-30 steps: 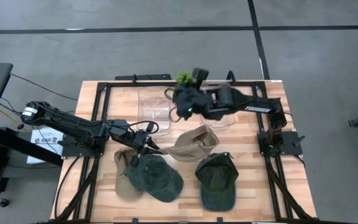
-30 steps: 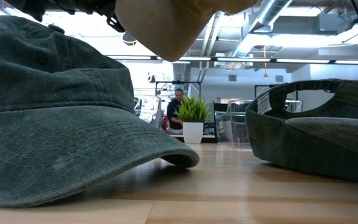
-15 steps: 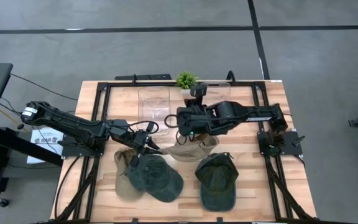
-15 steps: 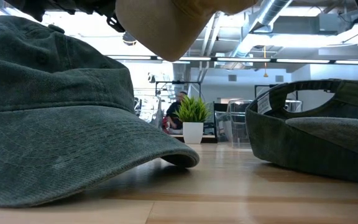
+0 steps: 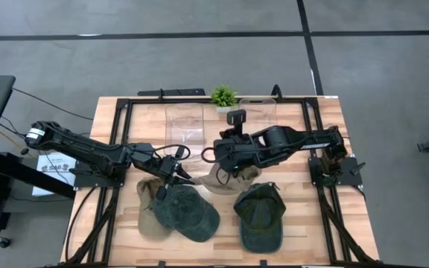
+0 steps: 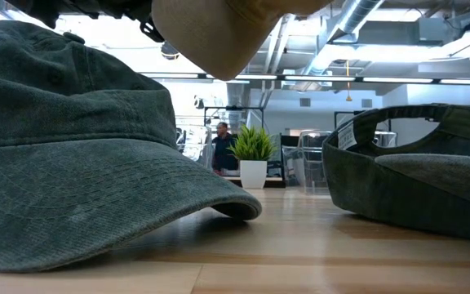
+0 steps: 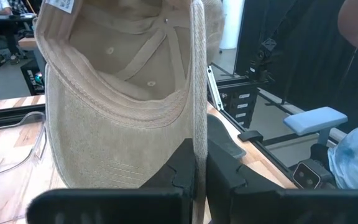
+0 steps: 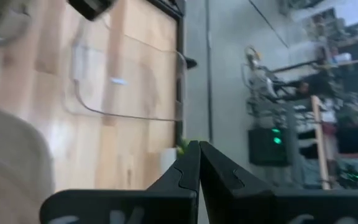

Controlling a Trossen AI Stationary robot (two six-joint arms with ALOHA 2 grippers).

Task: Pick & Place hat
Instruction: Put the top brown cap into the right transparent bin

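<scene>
Left gripper [image 7: 199, 168] at frame centre: fingers clamped on tan hat [image 7: 123, 93] brim. Right gripper [image 8: 198, 163]: fingers together, above hat.

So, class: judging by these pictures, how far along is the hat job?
Done: nothing visibly placed; both clear bins look empty. In hand: the left gripper is shut on the tan hat, with the shut right gripper above it. Left: two green hats and another tan one on the table.

Two caps [image 5: 188, 213] [image 5: 260, 216] side by side, plant [image 5: 223, 95] behind.
</scene>
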